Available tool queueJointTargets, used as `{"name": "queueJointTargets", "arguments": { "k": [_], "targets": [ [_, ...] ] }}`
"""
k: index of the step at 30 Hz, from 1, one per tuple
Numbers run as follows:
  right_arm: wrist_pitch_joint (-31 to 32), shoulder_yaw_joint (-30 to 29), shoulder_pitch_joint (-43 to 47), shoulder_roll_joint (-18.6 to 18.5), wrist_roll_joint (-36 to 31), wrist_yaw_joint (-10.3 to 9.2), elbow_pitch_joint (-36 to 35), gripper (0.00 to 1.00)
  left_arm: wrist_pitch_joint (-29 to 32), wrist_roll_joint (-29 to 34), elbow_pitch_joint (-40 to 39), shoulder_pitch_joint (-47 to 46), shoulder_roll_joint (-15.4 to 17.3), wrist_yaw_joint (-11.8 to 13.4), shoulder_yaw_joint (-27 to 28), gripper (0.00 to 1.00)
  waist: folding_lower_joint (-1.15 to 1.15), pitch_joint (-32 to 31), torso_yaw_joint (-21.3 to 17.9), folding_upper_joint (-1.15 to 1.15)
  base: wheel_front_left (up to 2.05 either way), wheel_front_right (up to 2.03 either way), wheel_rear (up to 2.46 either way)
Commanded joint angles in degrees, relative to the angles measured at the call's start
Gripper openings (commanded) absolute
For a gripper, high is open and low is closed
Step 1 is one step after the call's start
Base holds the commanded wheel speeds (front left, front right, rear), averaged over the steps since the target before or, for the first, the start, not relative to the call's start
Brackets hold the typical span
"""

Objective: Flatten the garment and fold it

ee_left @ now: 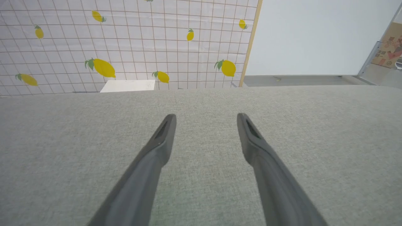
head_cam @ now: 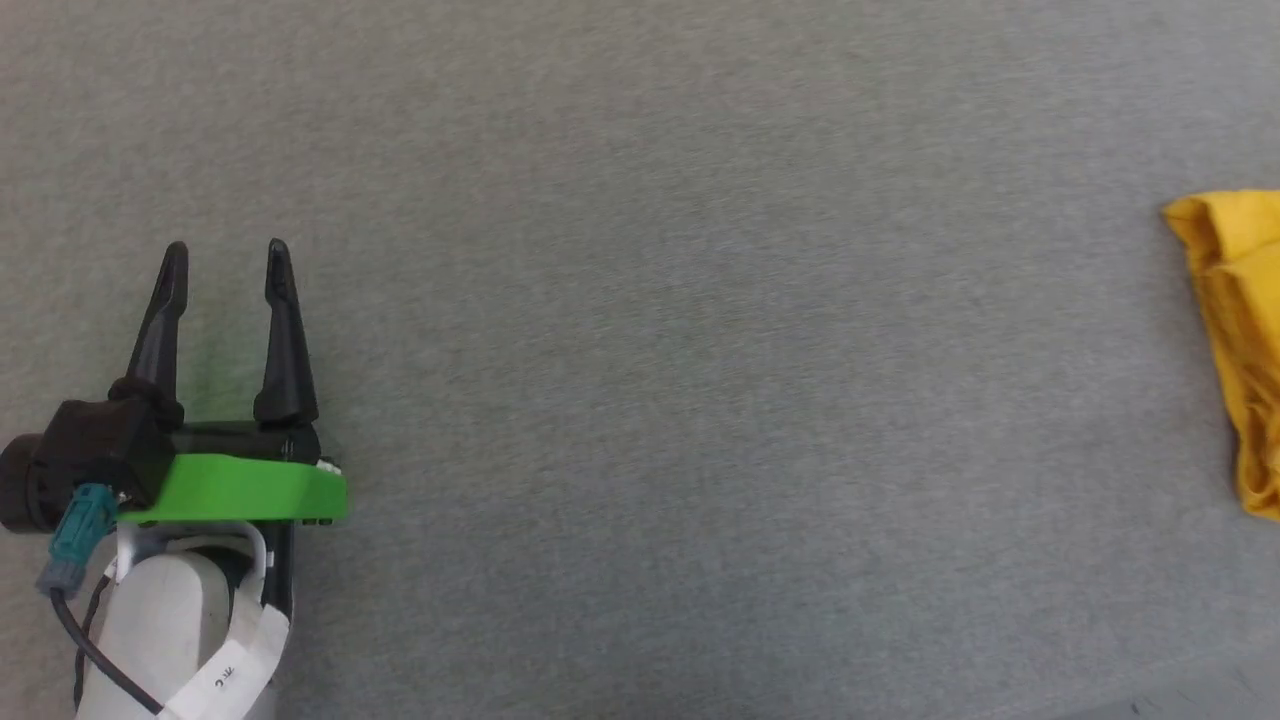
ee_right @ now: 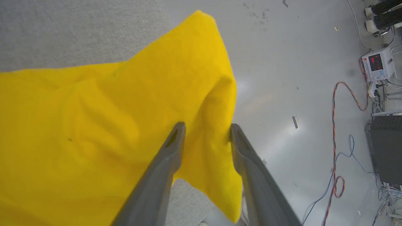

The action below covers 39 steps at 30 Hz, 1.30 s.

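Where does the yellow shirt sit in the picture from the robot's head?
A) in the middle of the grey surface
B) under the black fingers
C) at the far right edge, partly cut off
C: the garment lies bunched against the right edge of the head view, well apart from the left arm's fingers at the lower left.

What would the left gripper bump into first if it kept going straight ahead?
Nothing nearby. The left gripper points across the grey table, so the way looks free to the far edge. Past it, the lemon-print curtain would likely come first, though depth is unclear.
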Motion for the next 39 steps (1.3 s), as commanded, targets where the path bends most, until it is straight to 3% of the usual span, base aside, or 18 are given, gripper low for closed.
{"name": "queueJointTargets", "arguments": {
  "k": [1, 7, 14, 20, 29, 39],
  "targets": [
    [0.5, -0.9, -0.8, 1.0, -1.1, -0.11, -0.8, 1.00, -0.1, -0.1, 0.2, -0.8, 0.3, 0.1, 0.1, 1.00, -0.01, 0.8, 2.0, 0.00, 0.00, 0.00, 0.00],
    [-0.4, -2.3, -2.1, 2.3, -2.4, -0.11, -3.7, 1.00, -0.9, -1.2, 2.1, 0.5, -0.5, 0.5, 0.6, 1.00, -0.01, -4.1, 2.3, 0.00, 0.00, 0.00, 0.00],
    [-11.9, 4.8, -8.4, 5.8, 7.2, -0.11, -9.4, 1.00, -1.8, -2.3, 3.7, 2.7, -1.6, 1.1, 1.6, 1.00, -0.01, -11.5, 2.7, 0.00, 0.00, 0.00, 0.00],
    [-21.1, 10.9, -9.4, 12.9, 13.8, -0.11, -14.4, 1.00, -2.2, -3.0, 3.9, 4.7, -2.2, 1.5, 2.5, 1.00, -0.01, -17.3, 4.4, 0.00, 0.00, 0.00, 0.00],
    [-40.0, 19.9, 0.0, 24.9, 15.6, -0.11, -21.2, 1.00, -2.4, -2.9, 4.1, 7.8, -3.3, 4.4, 4.4, 1.00, -0.01, -24.4, 7.8, 0.00, 0.00, 0.00, 0.00],
    [-51.0, 24.2, 15.6, 28.6, 13.6, -0.11, -17.1, 1.00, -1.9, -3.1, 6.9, 9.0, -5.0, 4.4, 2.0, 1.00, -0.01, -29.4, 12.5, 0.00, 0.00, 0.00, 0.00]
  ]
}}
